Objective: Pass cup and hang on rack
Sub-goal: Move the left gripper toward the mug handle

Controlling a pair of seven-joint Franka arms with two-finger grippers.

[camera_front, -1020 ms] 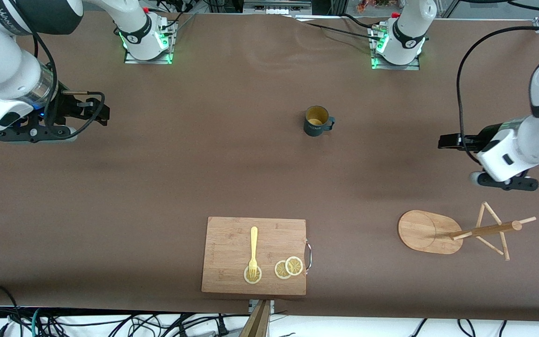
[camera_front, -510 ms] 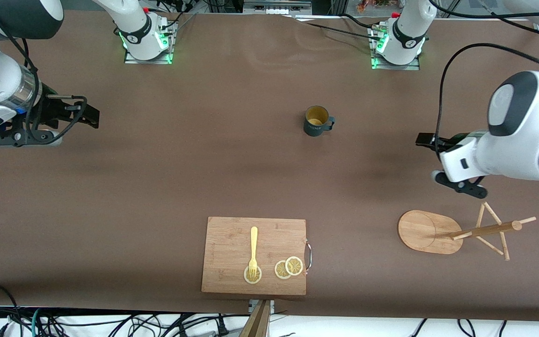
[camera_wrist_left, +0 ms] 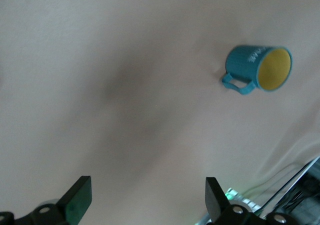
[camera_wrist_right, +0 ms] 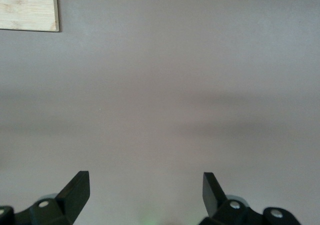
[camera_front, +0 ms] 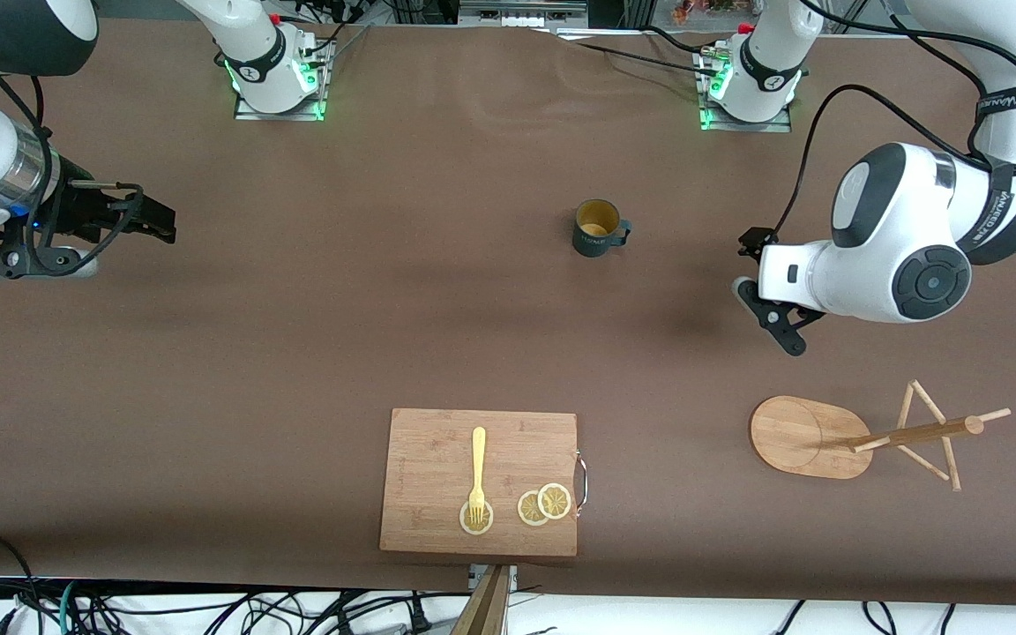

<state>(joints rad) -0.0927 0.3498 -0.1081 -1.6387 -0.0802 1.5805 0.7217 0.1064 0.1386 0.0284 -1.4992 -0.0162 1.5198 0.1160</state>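
- While the right arm waits at its end of the table, the right gripper point(camera_front: 155, 219) hangs over bare brown cloth with nothing in it; its fingers point(camera_wrist_right: 75, 190) are spread wide in the right wrist view.
- Nearer the front camera, about mid-table, lies a wooden cutting board point(camera_front: 437, 441) with a metal handle on its edge.
- On that board a yellow fork point(camera_front: 478, 472) rests with its tines on one lemon slice point(camera_front: 475, 520), and two more lemon slices point(camera_front: 544, 504) overlap just beside it.
- Farther from the front camera than the board, the cup point(camera_front: 597, 228) stands upright on the table point(camera_front: 340, 309), dark teal outside, mustard inside, its handle pointing toward the left arm's end.
- Nothing touches the cup; both grippers are well apart from it.
- Over the table between the cup and the left arm's end, the left gripper point(camera_wrist_left: 145, 201) hovers with its fingers point(camera_wrist_left: 77, 199) spread wide and empty; the left wrist view shows the cup off to one side.
- Nearer the front camera than that gripper stands the rack point(camera_front: 861, 437), oval base on the table, bare pegs.
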